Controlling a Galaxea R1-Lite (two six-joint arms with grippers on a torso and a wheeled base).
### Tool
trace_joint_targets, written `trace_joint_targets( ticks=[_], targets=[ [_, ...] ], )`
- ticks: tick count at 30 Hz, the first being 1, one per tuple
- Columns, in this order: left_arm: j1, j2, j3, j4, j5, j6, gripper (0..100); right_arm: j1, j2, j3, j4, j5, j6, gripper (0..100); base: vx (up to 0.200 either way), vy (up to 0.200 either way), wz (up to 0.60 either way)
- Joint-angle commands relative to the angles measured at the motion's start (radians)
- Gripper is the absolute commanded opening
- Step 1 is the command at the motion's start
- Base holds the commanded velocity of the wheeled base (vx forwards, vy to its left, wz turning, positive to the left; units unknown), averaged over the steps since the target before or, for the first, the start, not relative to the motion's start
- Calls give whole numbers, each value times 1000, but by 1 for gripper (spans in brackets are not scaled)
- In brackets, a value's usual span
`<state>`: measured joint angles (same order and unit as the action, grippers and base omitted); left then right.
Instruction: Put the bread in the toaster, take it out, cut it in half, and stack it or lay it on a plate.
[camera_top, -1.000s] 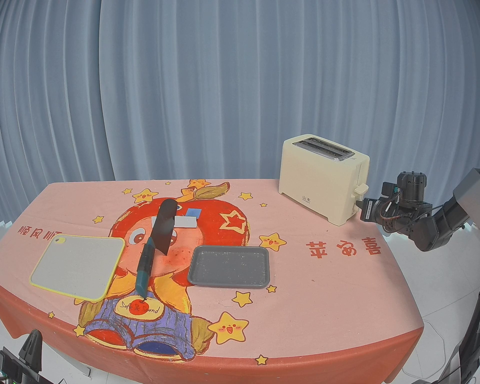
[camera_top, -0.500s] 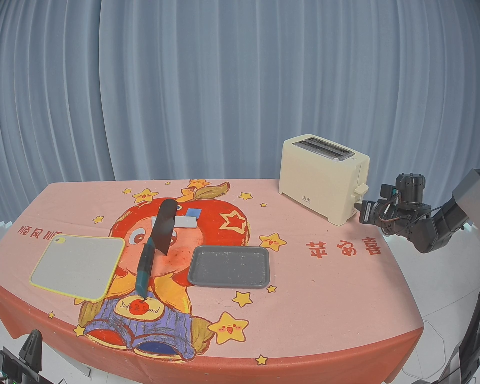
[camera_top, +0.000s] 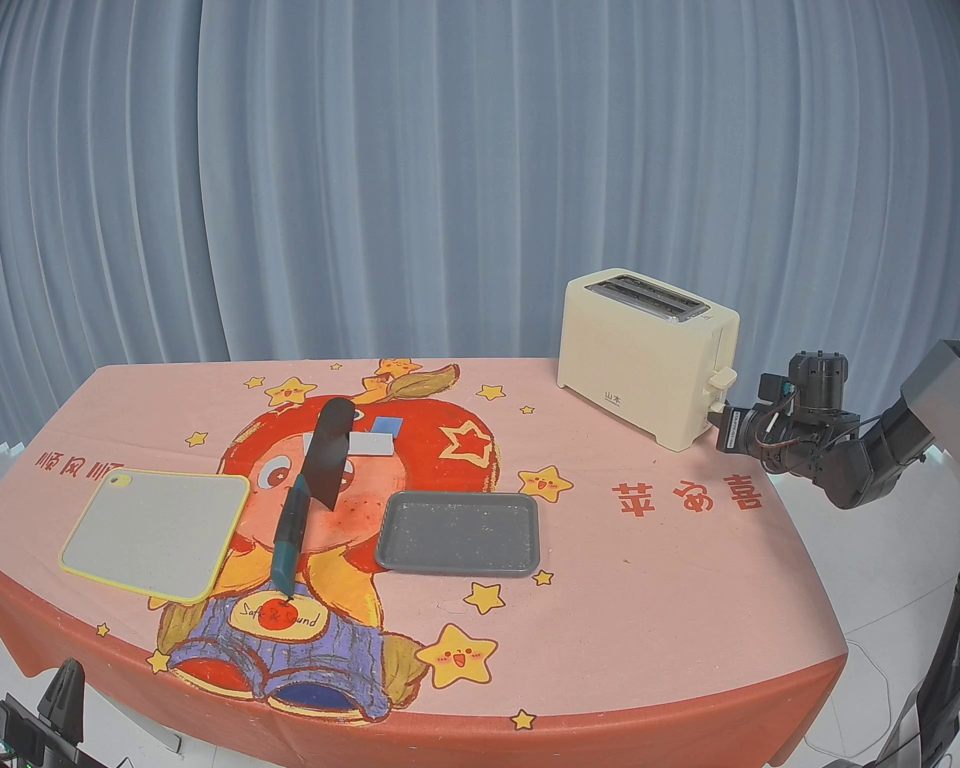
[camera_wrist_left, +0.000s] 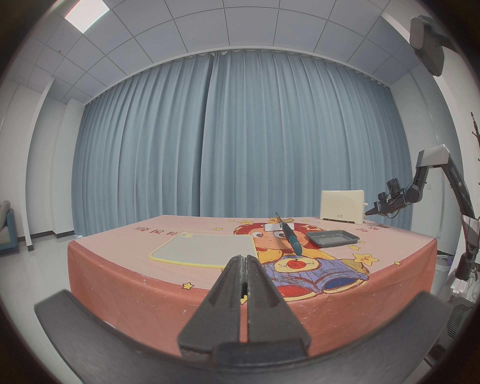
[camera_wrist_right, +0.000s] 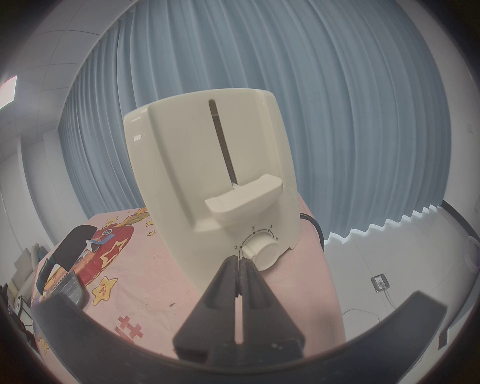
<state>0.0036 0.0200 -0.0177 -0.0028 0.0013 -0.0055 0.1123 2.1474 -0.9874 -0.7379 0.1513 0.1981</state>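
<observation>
Nearest, off the counter's front edge: the left tool hangs well in front of the tray and to its left, short of the counter. Its fingers are pressed together on nothing.
Cutting board: the cutting board, pale with a yellow rim, lies flat well to the left of the tray, with the knife between the two.
Knife: the knife lies just left of the tray. Its teal handle points toward the front, and its dark blade rises at a tilt toward the back.
Tray: grey and shallow, it lies flat at the middle of the counter.
Block: a small white and blue block sits just behind the tray's left corner, with the blade tip leaning at it.
Toaster: the cream toaster stands upright behind the tray and to its right, well apart from it. Its two top slots look dark, so I cannot tell whether bread sits in them.
Lever: the lever sticks out of the toaster's end, on the side away from the tray.
Right tool: the right tool is farther right of the tray than the toaster. It is pinched shut, with its tip below the lever and right at the dial, possibly touching it.
Curtain: a blue-grey curtain hangs behind it all.
</observation>
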Motion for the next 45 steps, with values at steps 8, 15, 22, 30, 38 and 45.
trace_joint_targets(
  ticks=[8, 15, 22, 30, 38, 45],
  targets=[
    [1, 1, 18, 0, 0, -1, 0, 7, -15, 6, -5, 2, 0, 0, 0, 0, 0],
    [1, 1, 18, 0, 0, -1, 0, 0, -11, 0, -84, -10, 0, 0, 0, 0, 0],
    [1, 1, 18, 0, 0, -1, 0, 0, 6, -8, -89, -27, 1, 0, 0, 0, 0],
    [1, 1, 18, 0, 0, -1, 0, -3, 35, -16, -87, -27, 3, 0, 0, 0, 0],
    [1, 1, 18, 0, 0, -1, 0, 4, 35, -5, -86, -27, 4, 0, 0, 0, 0],
    [1, 1, 18, 0, 0, -1, 0, 7, 34, 4, -84, -27, 3, 0, 0, 0, 0]
  ],
)
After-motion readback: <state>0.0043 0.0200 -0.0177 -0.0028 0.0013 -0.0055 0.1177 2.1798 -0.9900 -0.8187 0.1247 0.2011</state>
